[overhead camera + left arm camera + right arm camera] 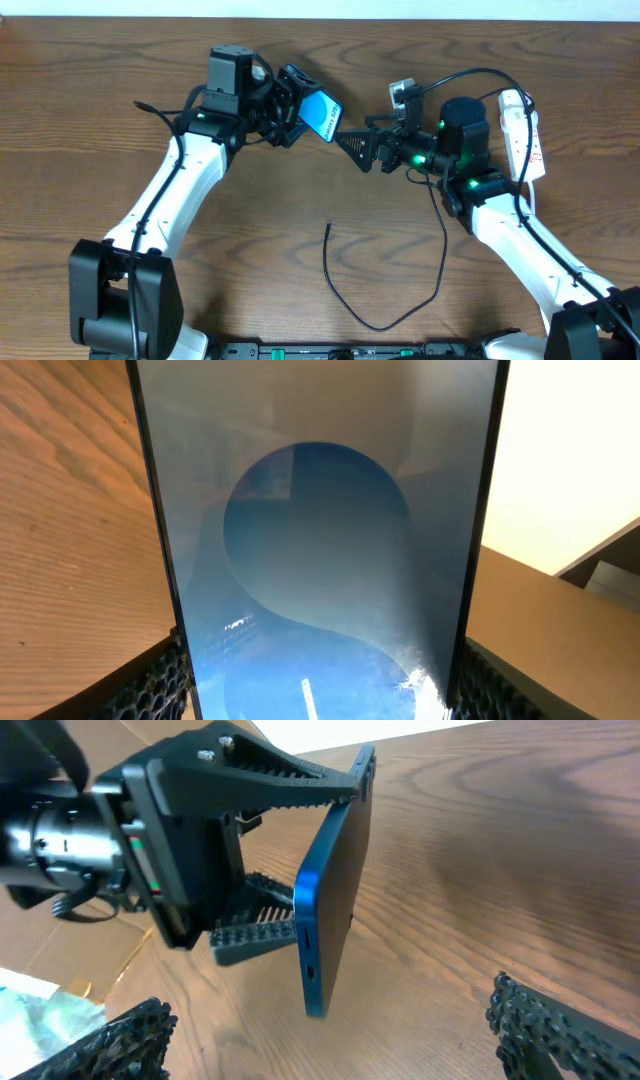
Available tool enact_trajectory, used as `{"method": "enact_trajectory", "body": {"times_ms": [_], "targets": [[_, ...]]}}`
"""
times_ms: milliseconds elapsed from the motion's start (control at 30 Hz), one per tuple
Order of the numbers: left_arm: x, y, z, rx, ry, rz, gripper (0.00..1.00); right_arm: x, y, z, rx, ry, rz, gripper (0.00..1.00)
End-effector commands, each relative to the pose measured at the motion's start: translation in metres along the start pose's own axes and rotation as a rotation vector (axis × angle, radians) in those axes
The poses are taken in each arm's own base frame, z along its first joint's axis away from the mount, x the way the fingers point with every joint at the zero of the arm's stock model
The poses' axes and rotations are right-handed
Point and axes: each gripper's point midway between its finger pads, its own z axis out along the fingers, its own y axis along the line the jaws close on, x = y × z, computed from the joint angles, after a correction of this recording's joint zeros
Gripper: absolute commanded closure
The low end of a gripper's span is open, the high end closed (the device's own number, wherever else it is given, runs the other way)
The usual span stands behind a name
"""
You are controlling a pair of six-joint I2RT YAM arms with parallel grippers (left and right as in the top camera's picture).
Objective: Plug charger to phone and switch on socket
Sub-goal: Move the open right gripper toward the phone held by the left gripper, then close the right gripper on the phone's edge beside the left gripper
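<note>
Left gripper [303, 108]: clamped on one end of the phone [321, 114], holding it tilted off the wood over the far middle of the worktop.
Right gripper [353, 146]: fingers spread wide and empty, just beside the phone's free end, not touching it.
Writing: small white lettering on the blue screen, too small to read.
Charger [325, 262]: a loose black loop on the near middle of the worktop, its tip lying free, well apart from the phone.
Socket [522, 130]: a white strip with red marks near the far right corner.
In the way: the right arm's wrist sits between socket and phone.
</note>
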Motion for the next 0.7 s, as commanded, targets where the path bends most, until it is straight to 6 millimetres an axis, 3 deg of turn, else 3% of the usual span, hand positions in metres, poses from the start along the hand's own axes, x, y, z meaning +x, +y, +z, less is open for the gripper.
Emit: {"method": "enact_trajectory", "body": {"times_ms": [0,233,667], "targets": [[0.012,-0.014,-0.002,0.027,-0.010,0.035,0.93,-0.006,0.005,0.007,0.016,-0.017,-0.013,0.01],[0.030,-0.017,0.013,0.014,-0.040,0.073,0.93,-0.006,0.001,0.010,0.056,-0.027,-0.014,0.03],[0.037,-0.022,0.018,0.028,-0.049,0.040,0.93,-0.006,-0.013,0.009,0.131,-0.039,0.031,0.07]]}}
